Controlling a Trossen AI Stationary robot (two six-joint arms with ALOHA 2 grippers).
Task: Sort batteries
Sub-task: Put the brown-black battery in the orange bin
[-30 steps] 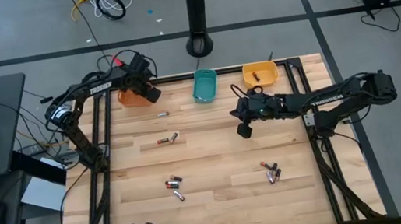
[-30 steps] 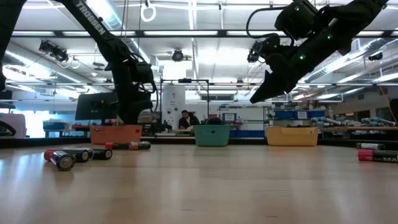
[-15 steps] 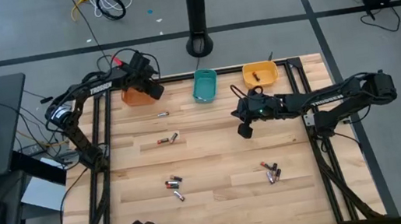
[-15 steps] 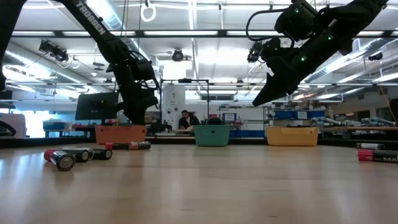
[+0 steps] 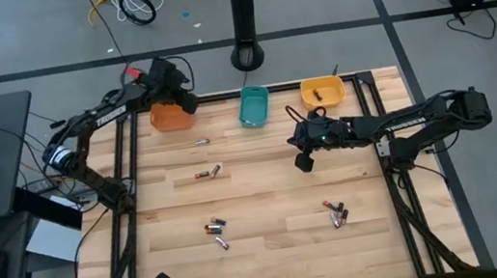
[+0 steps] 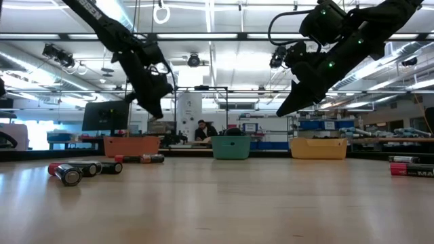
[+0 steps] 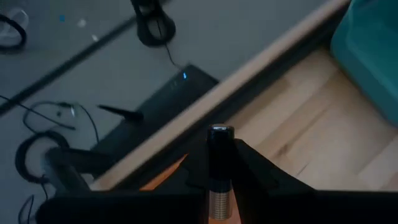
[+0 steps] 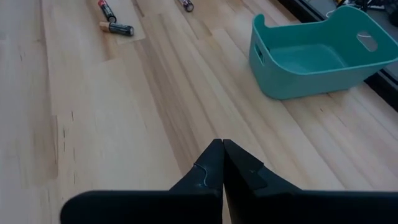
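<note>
The left gripper (image 7: 219,186) is clamped on a battery (image 7: 219,163), raised above the orange bin (image 5: 171,119) at the table's far left edge. The right gripper (image 8: 222,163), fingers pressed together and empty, hovers over bare wood near the teal bin (image 8: 314,57). Other batteries (image 5: 216,231) lie scattered on the table (image 5: 268,204).
</note>
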